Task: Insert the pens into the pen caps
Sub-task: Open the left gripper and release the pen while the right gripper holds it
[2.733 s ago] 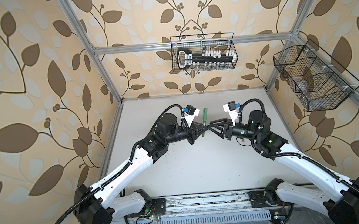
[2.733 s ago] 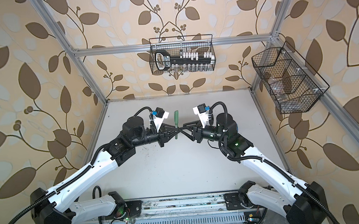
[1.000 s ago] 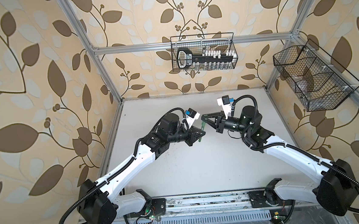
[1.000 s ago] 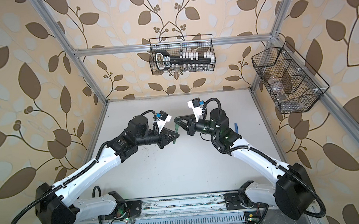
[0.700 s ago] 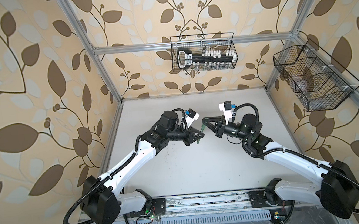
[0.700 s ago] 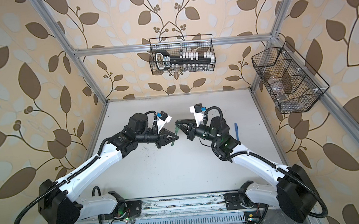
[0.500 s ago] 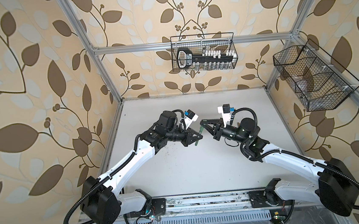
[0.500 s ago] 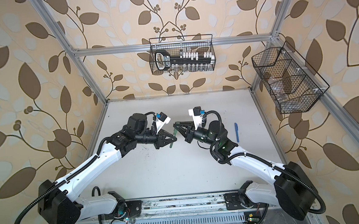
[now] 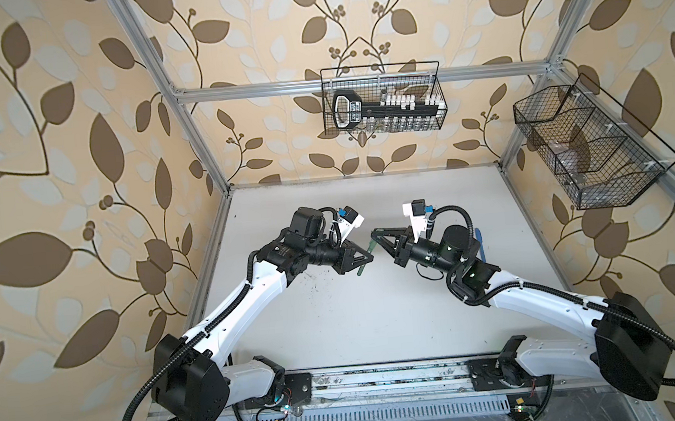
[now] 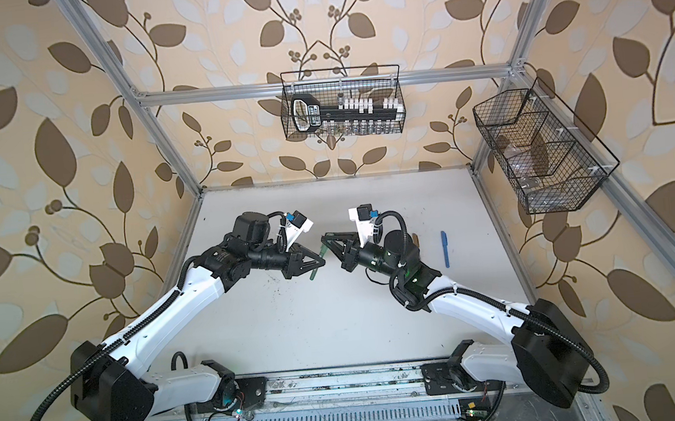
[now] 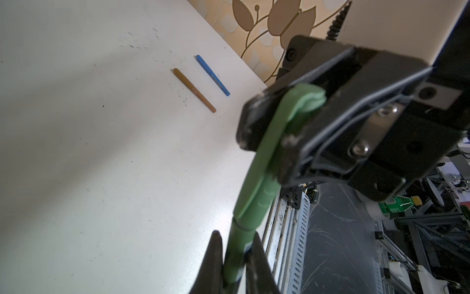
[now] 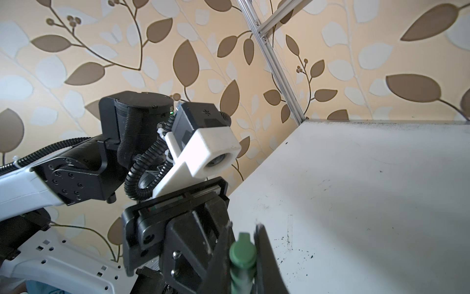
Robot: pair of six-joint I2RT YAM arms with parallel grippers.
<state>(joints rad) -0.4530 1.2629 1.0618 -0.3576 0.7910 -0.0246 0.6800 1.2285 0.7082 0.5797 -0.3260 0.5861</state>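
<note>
My left gripper (image 11: 235,236) is shut on the barrel of the dark green pen (image 11: 237,254). The green pen cap (image 11: 264,178) sits over the pen's end, so the tip is hidden. My right gripper (image 12: 243,236) is shut on that cap (image 12: 243,252). In both top views the two grippers meet above the middle of the table, left gripper (image 9: 367,257) (image 10: 318,262) and right gripper (image 9: 373,233) (image 10: 323,237), with the green pen (image 9: 362,267) (image 10: 313,272) slanting between them. A tan-brown pen (image 11: 194,90) and a blue pen (image 11: 213,75) (image 10: 445,250) lie side by side on the table, both with caps on.
The white table (image 9: 358,322) bears dark ink specks. A wire basket (image 9: 382,99) hangs on the back wall and another wire basket (image 9: 589,148) on the right wall. The metal rail (image 9: 383,376) with the arm bases runs along the front edge.
Both grippers have drifted slightly left and toward the front with the green pen held between them. The right arm has folded in closer. The left grip is unchanged; the right gripper has closed on the cap.
</note>
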